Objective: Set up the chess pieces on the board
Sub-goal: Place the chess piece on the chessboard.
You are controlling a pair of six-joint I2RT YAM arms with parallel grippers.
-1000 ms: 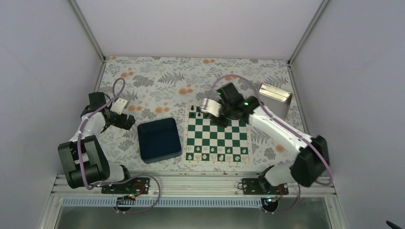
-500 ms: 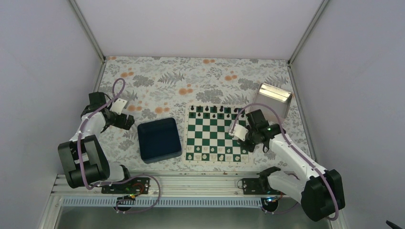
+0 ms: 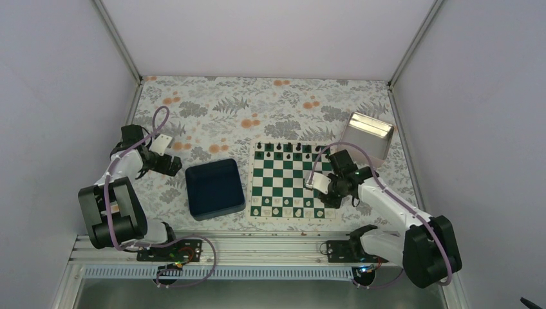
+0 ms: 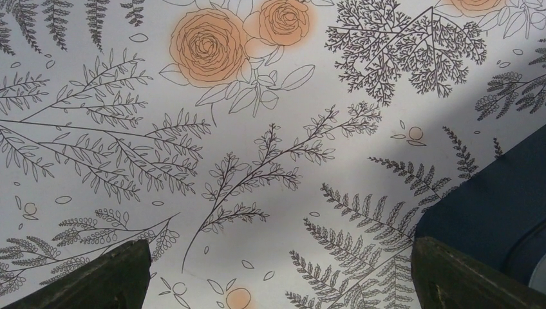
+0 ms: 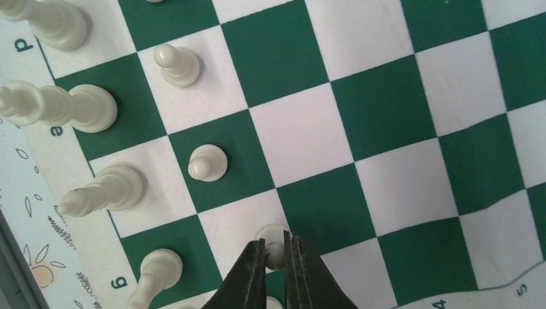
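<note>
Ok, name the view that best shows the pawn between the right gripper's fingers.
Right wrist: the pawn is close up, upright on the board, with the right gripper shut on it. Top external: the gripper covers that spot, so the pawn cannot be made out. Left wrist: only tablecloth and a navy tray corner.

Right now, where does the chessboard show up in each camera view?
Top external: the board lies right of centre, beside the navy tray.
Left wrist: not in it.
Right wrist: the board fills nearly the whole picture.
Shared landmark: the right claw, closed on a white pawn by the board's near right corner.
</note>
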